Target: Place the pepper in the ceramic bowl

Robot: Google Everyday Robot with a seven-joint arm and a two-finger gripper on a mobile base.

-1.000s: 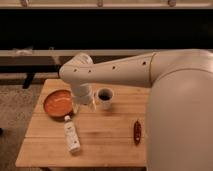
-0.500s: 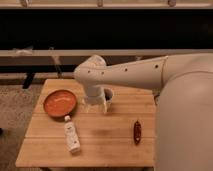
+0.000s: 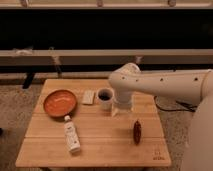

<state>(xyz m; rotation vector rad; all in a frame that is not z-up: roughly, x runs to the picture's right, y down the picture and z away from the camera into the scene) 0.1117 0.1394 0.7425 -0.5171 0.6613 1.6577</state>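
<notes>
A carpeted indoor room, set up as a robot test space with household props: a low wooden table [image 3: 100, 147] stands on speckled carpet [image 3: 15, 117] before a dark wall crossed by pale horizontal rails [image 3: 75, 54]. Tableware gives it a domestic air: an orange-red ceramic bowl [image 3: 60, 103], a white mug [image 3: 105, 95], a bottle [image 3: 72, 136] and a pepper [image 3: 137, 132]. A white robot arm [image 3: 165, 85] reaches in from the right, its gripper [image 3: 120, 109] low over the table beside the mug. A cable [image 3: 172, 106] trails on the floor.
</notes>
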